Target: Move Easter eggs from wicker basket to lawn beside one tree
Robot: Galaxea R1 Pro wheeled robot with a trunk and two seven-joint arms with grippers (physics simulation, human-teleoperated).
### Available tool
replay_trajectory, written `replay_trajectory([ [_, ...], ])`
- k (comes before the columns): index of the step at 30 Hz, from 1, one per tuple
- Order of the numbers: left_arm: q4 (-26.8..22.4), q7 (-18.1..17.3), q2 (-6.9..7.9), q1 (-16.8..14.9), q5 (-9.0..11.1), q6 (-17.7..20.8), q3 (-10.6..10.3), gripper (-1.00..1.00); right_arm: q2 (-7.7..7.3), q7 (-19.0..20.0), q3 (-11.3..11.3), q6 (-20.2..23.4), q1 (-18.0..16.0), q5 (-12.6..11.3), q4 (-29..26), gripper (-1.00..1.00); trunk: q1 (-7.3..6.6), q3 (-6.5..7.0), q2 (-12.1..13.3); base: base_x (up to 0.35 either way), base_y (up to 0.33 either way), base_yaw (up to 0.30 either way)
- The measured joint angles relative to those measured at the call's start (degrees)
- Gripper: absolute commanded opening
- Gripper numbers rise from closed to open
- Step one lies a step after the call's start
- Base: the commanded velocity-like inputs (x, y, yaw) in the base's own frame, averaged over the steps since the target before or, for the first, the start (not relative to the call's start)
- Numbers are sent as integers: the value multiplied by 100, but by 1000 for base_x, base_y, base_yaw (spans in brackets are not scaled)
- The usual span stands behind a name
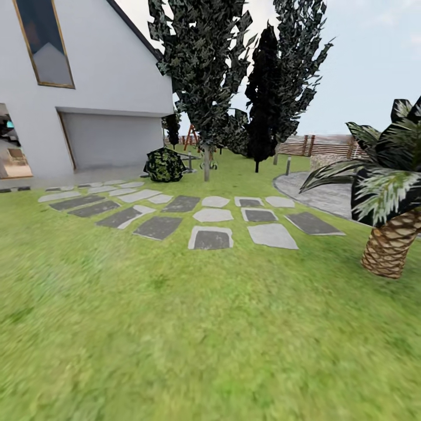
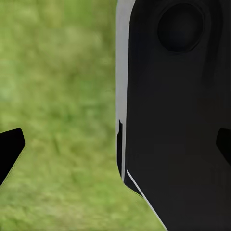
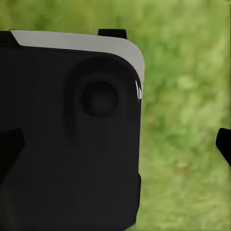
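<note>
Across the wide mottled green lawn [image 1: 175,327], grey paving stones [image 1: 211,238] lead toward a white house [image 1: 88,88]. Beyond them stands a leafy tree with a thin grey trunk [image 1: 206,162]; a scaly-trunked palm [image 1: 390,242] grows on the right. Both wrist views look over blurred grass past dark robot housing [image 2: 178,115], with each gripper's black fingertips [image 2: 9,149] set apart, holding nothing.

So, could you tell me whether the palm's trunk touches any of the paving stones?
Apart. The head view shows the palm trunk standing in the lawn, with grass between it and the nearest paving stone.
</note>
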Motion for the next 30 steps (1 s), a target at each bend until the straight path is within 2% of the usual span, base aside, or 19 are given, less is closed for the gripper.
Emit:
replay_trajectory([
  [26,0,-2,0,0,-1,0,-1,100,0,0,0,0,0,0,-1,100,0,0,0,335,1,0],
  [30,1,-4,0,0,-1,0,-3,100,0,3,0,-3,0,0,-1,100,0,0,0,335,0,-129],
])
